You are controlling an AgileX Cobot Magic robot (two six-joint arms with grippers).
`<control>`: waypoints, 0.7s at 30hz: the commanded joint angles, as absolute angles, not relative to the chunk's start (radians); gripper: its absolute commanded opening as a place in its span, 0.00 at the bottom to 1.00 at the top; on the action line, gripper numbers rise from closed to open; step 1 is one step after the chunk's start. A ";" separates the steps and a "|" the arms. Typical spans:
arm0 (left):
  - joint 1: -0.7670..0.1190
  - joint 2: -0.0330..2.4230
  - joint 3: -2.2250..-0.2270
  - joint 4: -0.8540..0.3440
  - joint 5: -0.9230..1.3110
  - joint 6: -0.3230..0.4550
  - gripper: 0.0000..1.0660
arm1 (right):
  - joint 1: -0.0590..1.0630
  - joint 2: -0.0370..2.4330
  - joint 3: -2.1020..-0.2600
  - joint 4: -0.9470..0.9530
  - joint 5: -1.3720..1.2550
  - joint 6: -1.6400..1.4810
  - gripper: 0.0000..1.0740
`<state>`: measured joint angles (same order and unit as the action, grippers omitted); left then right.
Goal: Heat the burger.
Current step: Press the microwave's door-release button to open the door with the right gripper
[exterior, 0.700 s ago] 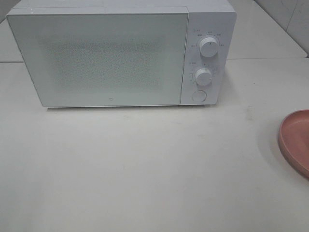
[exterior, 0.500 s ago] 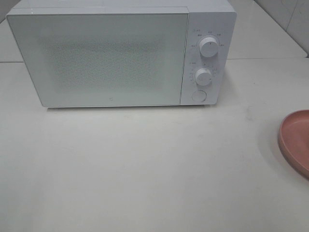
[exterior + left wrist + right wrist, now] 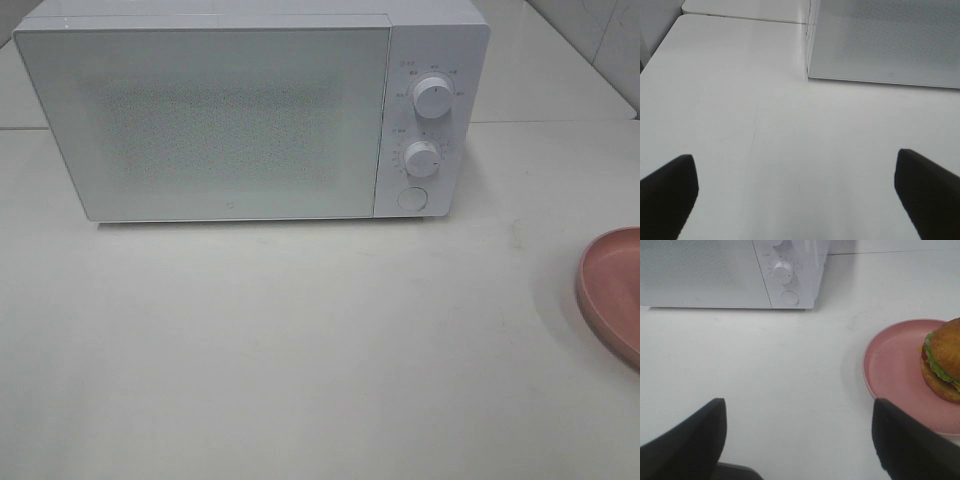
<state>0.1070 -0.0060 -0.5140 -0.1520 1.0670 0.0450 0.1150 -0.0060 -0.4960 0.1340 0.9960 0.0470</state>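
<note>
Right gripper [image 3: 799, 430] spread wide, empty | burger [image 3: 943, 360] on pink plate [image 3: 892, 370], well apart from it

white microwave [image 3: 230, 120], door shut; pink plate [image 3: 612, 295] well apart, rightward

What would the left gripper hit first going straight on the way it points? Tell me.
Probably the bare table, as the open left gripper seems angled down at it. Beyond that stands the microwave, met near its left front corner. Depth is unclear.
</note>
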 commanded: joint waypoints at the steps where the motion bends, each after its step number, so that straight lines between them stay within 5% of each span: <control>1: 0.111 -0.028 -0.515 -0.157 1.067 0.042 0.94 | 0.117 -0.024 -0.506 0.135 0.987 0.042 0.71; 21: 0.111 -0.028 -0.515 -0.157 1.067 0.042 0.94 | 0.117 0.284 -0.533 0.161 0.746 0.042 0.71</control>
<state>0.1070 -0.0060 -0.5140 -0.1520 1.0670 0.0450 0.1150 0.2790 -0.5270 0.1560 0.7670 0.0470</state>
